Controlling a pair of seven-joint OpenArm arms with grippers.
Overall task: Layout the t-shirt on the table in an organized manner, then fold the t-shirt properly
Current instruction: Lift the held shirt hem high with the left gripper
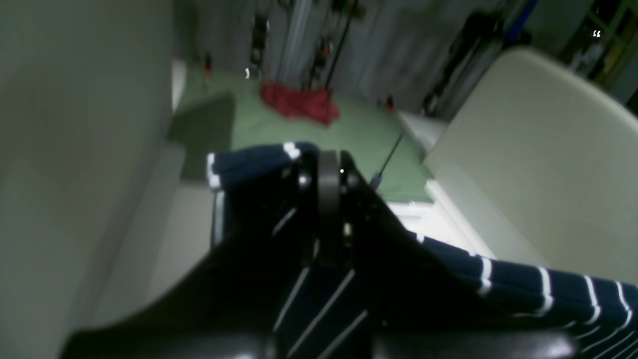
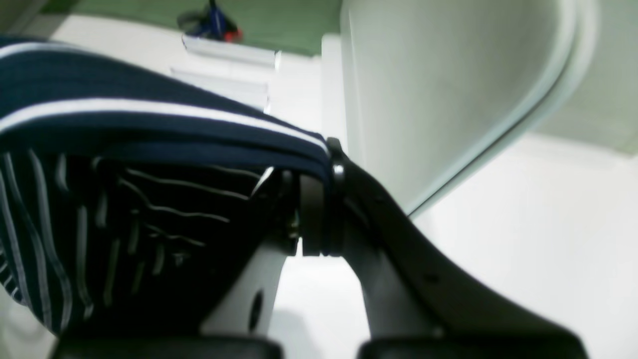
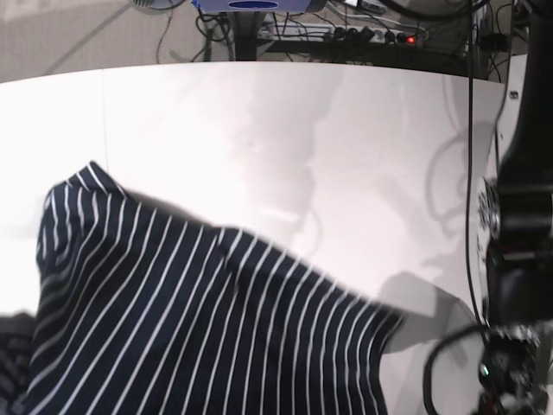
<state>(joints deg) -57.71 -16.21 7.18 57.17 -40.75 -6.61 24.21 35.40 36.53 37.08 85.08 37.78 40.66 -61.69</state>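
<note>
One shirt (image 3: 199, 320), navy with thin white stripes, held up over the near half of the table (image 3: 285, 147), spread wide across the lower left of the base view. Two grippers, both clenched on cloth: left gripper (image 1: 326, 172) pinches a shirt edge, fabric draping off to either side; right gripper (image 2: 319, 209) clamps a folded hem, stripes hanging beside it. One red cloth heap (image 1: 299, 102) on the green floor beyond. One arm (image 3: 518, 225) visible at the base view's right
</note>
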